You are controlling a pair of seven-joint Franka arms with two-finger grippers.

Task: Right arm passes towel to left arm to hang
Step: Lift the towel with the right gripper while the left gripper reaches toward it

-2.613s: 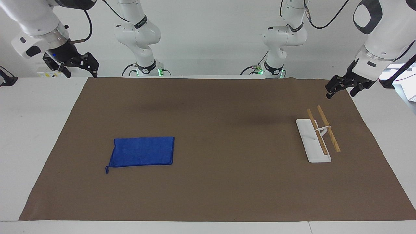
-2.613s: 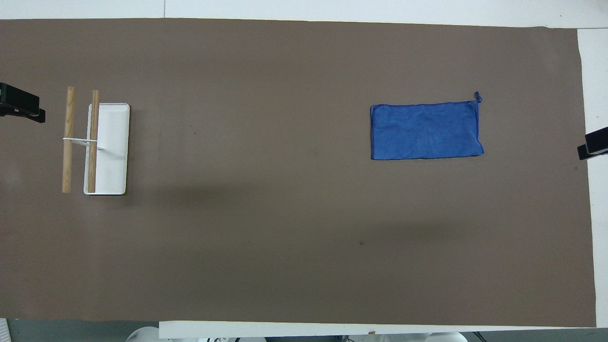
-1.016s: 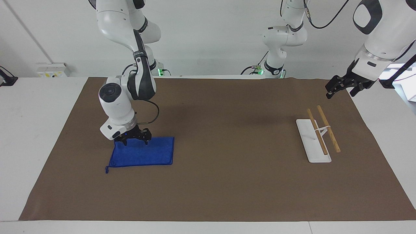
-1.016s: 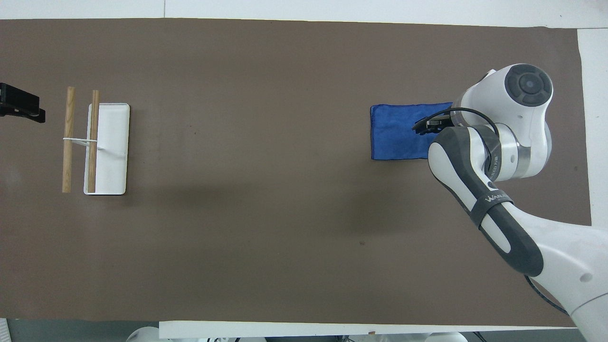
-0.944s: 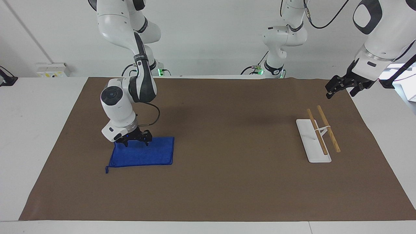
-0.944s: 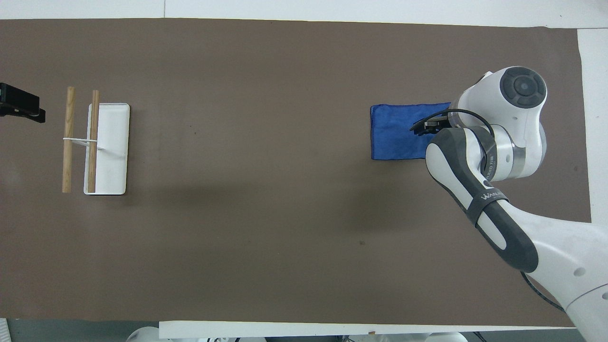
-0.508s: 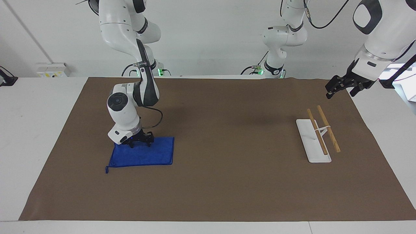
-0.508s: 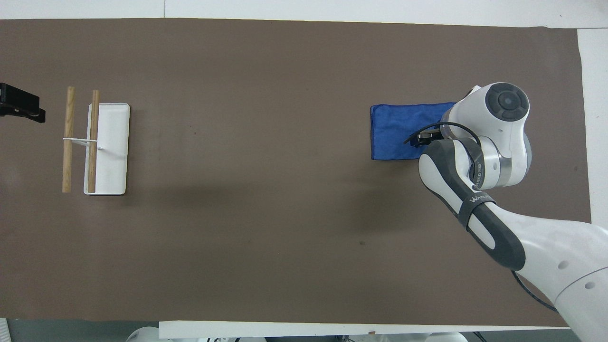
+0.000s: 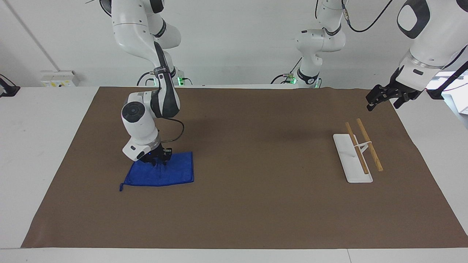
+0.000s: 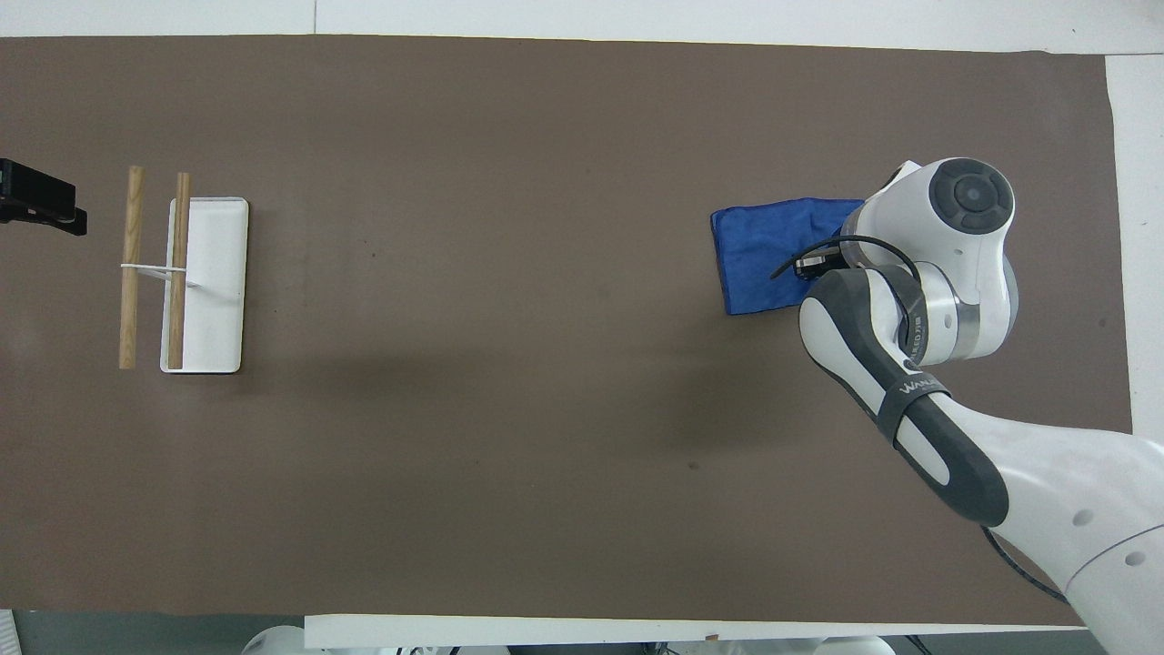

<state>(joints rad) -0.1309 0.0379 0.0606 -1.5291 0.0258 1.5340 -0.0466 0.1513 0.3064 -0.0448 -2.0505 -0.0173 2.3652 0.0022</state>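
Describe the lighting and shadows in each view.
Facing view: soft, even light, faint blurry shadows on the brown mat, no glare on the towel. Overhead view: broad dim shadows on the mat, and the right arm hides part of the towel.

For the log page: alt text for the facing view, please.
The right gripper is down on the blue towel, still closing near its middle, on a brown mat. The left gripper waits in the air near a white rack with two wooden bars.
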